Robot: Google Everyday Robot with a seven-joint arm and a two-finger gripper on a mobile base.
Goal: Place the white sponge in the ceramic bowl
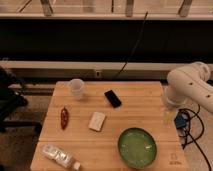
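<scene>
The white sponge (97, 121) is a small cream block lying flat near the middle of the wooden table (145, 100). The ceramic bowl (137, 147) is a wide green dish at the front right of the table, to the right of and nearer than the sponge. My white arm (190, 85) comes in from the right. My gripper (169, 116) hangs at the table's right edge, above and right of the bowl, well to the right of the sponge. It holds nothing that I can see.
A translucent plastic cup (76, 88) stands at the back left. A black phone (113, 98) lies behind the sponge. A red chili pepper (64, 117) lies left of the sponge. A clear plastic bottle (60, 156) lies at the front left corner. Cables (190, 125) hang right of the table.
</scene>
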